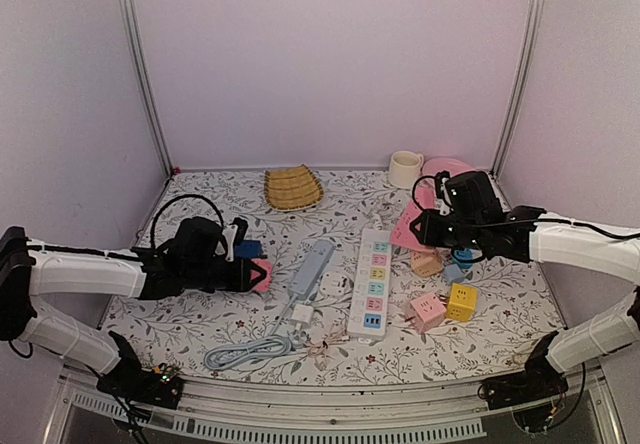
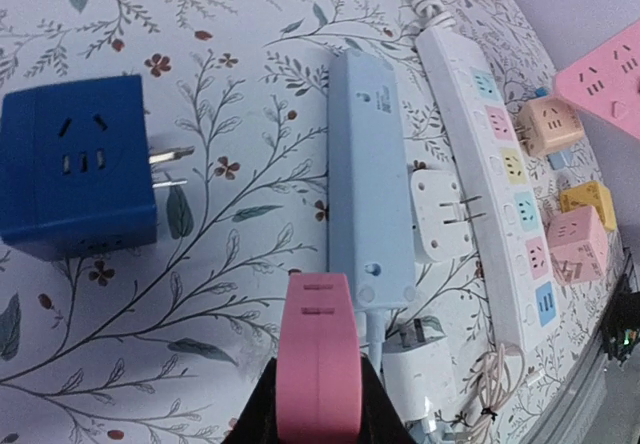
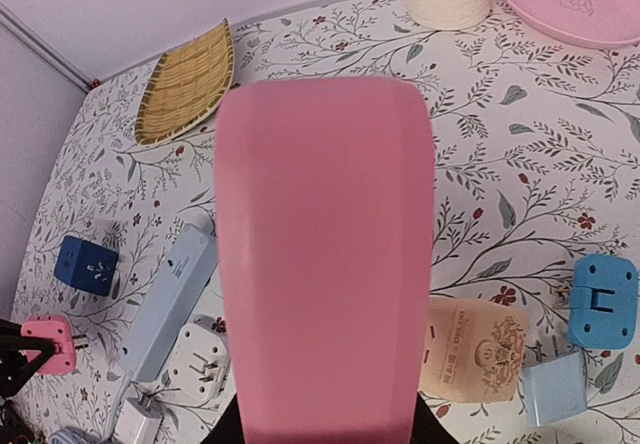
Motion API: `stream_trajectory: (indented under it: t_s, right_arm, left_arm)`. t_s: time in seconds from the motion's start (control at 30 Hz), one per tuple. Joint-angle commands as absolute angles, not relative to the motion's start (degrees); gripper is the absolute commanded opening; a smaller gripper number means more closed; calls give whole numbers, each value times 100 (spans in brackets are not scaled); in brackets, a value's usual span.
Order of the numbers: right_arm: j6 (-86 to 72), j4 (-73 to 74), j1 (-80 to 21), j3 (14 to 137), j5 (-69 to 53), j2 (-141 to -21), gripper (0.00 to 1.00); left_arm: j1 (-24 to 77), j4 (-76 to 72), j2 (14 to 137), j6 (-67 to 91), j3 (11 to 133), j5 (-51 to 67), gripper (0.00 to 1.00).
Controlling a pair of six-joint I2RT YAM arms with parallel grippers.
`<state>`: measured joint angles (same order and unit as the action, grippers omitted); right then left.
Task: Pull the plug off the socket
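Looking down from above, we see the left pincer (image 1: 256, 275) closed narrow on a small pink plug (image 1: 264, 278) — its black fingers press the block's two sides. We find the plug held low over the left part of the tabletop (image 1: 200, 314), well apart from the socket (image 1: 372, 284). A white power strip lies flat at mid-tabletop, its length running away from us and its pastel panels facing up. Between plug and white strip lies a grey-blue strip (image 1: 312, 267), roughly parallel to the white strip. A white adapter (image 2: 445, 214) rests in the gap between the two strips, prongs showing. A blue cube (image 1: 248, 250) sits just beyond the left pincer. The right pincer (image 1: 425, 229) grips the socket, a pink slab (image 1: 408, 232) — held tilted, just right of the white strip's far end. Whether the slab touches the white strip we cannot tell. A tan cube (image 1: 427, 263), a pink cube (image 1: 427, 311) and a yellow cube (image 1: 461, 302) rest to the white strip's right.
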<state>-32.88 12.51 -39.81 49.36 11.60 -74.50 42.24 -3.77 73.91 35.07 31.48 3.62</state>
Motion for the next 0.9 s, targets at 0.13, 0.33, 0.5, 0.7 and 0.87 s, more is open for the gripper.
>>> stream_trajectory:
  t_s: [0.13, 0.33, 0.5, 0.7, 0.87]
  right_arm:
    - [-3587, 1213, -3170, 4506, 1337, -6642, 4]
    - [-3702, 1308, -2518, 4178, 1286, -6192, 4]
    - [-3823, 1335, -1921, 3909, 1116, -6048, 5]
    - [-4112, 1336, -1460, 3592, 1040, -5948, 7]
    - [-4207, 1331, -1190, 3400, 951, -5933, 8]
  left_arm:
    - [3959, -387, 7293, 4418, 2681, 0, 0]
    - [3873, -409, 7433, 4545, 2539, -38, 0]
    - [3857, -526, 7651, 4604, 2492, 56, 0]
    - [3841, -496, 7773, 4674, 2462, -19, 6]
    - [3821, -373, 7774, 4712, 2452, -175, 19]
